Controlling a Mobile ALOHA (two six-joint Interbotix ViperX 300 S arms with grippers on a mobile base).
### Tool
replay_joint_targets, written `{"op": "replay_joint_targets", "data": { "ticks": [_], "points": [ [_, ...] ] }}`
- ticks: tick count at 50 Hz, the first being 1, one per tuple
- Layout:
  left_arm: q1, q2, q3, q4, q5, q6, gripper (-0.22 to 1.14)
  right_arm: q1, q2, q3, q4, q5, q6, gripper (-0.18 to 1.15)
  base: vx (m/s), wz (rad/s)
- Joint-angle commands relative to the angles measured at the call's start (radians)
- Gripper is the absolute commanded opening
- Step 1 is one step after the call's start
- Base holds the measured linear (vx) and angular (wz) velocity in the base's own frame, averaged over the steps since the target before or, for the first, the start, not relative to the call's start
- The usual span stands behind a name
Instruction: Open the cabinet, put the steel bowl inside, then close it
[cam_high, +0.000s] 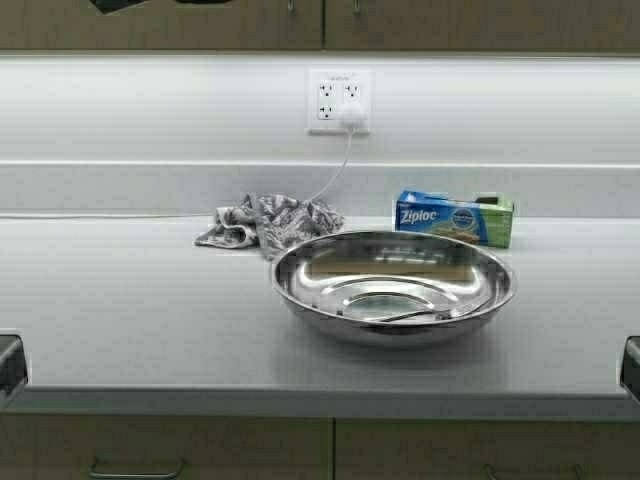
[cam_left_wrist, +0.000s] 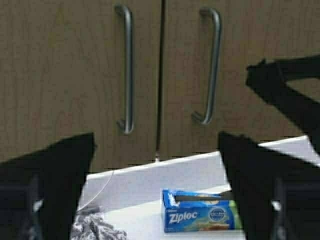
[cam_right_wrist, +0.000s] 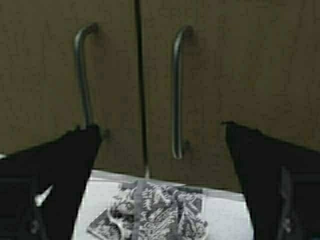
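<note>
High view cuts off the cabinet (cam_high: 320, 25) above; both doors are shut. My left gripper (cam_left_wrist: 157, 200) and right gripper (cam_right_wrist: 160, 190) gape wide, holding nothing. The steel bowl (cam_high: 393, 285) sits on the counter (cam_high: 130, 320), near its front edge.

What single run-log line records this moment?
cabinet: doors shut | steel bowl: on counter | left gripper: open, empty | right gripper: open, empty
</note>
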Motion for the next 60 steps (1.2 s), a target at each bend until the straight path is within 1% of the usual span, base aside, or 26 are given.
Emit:
{"op": "replay_joint_targets", "data": {
  "ticks": [1, 4, 8, 16, 29, 34, 36, 38, 40, 42, 46, 47, 50, 51, 53, 57, 60],
  "points": [
    [-0.005, 0.081, -0.109, -0.052, -0.081, 0.005, 1.03, 0.002, 0.054, -0.114, 0.118, -0.063, -0.094, 1.04, 0.0, 0.0],
    [-0.005, 0.123, -0.153, -0.112, -0.12, 0.015, 1.03, 0.002, 0.083, -0.152, 0.121, -0.083, -0.11, 1.04, 0.0, 0.0],
    [-0.005, 0.172, -0.21, -0.163, -0.15, 0.04, 1.03, 0.002, 0.12, -0.204, 0.12, -0.086, -0.123, 1.04, 0.0, 0.0],
    [-0.005, 0.244, -0.288, -0.167, -0.161, 0.089, 1.03, -0.009, 0.179, -0.272, 0.121, -0.095, -0.124, 1.04, 0.0, 0.0],
    [-0.003, 0.307, -0.348, -0.179, -0.179, 0.1, 1.02, -0.043, 0.239, -0.357, 0.121, -0.095, -0.127, 1.03, 0.0, 0.0],
    [-0.003, 0.324, -0.354, -0.184, -0.179, 0.095, 0.99, -0.043, 0.247, -0.368, 0.123, -0.095, -0.127, 0.98, 0.0, 0.0],
    [-0.005, 0.328, -0.36, -0.187, -0.175, 0.094, 0.94, -0.043, 0.253, -0.37, 0.124, -0.095, -0.127, 0.92, 0.0, 0.0],
    [-0.003, 0.336, -0.368, -0.193, -0.167, 0.094, 0.88, -0.049, 0.259, -0.377, 0.124, -0.095, -0.127, 0.83, 0.0, 0.0],
    [-0.003, 0.339, -0.379, -0.202, -0.16, 0.095, 0.79, -0.055, 0.267, -0.387, 0.124, -0.095, -0.126, 0.72, 0.0, 0.0],
    [-0.003, 0.344, -0.39, -0.215, -0.146, 0.095, 0.68, -0.06, 0.273, -0.391, 0.127, -0.095, -0.126, 0.58, 0.0, 0.0],
    [-0.003, 0.345, -0.407, -0.224, -0.112, 0.095, 0.36, -0.066, 0.276, -0.394, 0.135, -0.095, -0.124, 0.28, 0.0, 0.0],
    [-0.003, 0.345, -0.411, -0.224, -0.101, 0.095, 0.28, -0.066, 0.278, -0.391, 0.137, -0.095, -0.124, 0.17, -0.01, -0.01],
    [-0.003, 0.351, -0.43, -0.224, -0.074, 0.095, 0.0, -0.066, 0.276, -0.39, 0.137, -0.095, -0.124, -0.01, -0.01, 0.01],
    [-0.003, 0.353, -0.436, -0.222, -0.071, 0.094, -0.05, -0.067, 0.278, -0.39, 0.137, -0.095, -0.124, -0.03, -0.01, 0.02],
    [0.002, 0.357, -0.446, -0.224, -0.064, 0.098, -0.09, -0.067, 0.279, -0.391, 0.137, -0.095, -0.124, -0.03, 0.0, 0.0],
    [0.006, 0.357, -0.456, -0.222, -0.052, 0.098, 0.0, -0.067, 0.273, -0.388, 0.137, -0.095, -0.124, 0.06, 0.0, 0.0],
    [0.005, 0.35, -0.449, -0.222, -0.051, 0.098, 0.06, -0.067, 0.262, -0.373, 0.137, -0.091, -0.124, 0.08, -0.01, 0.02]
  ]
}}
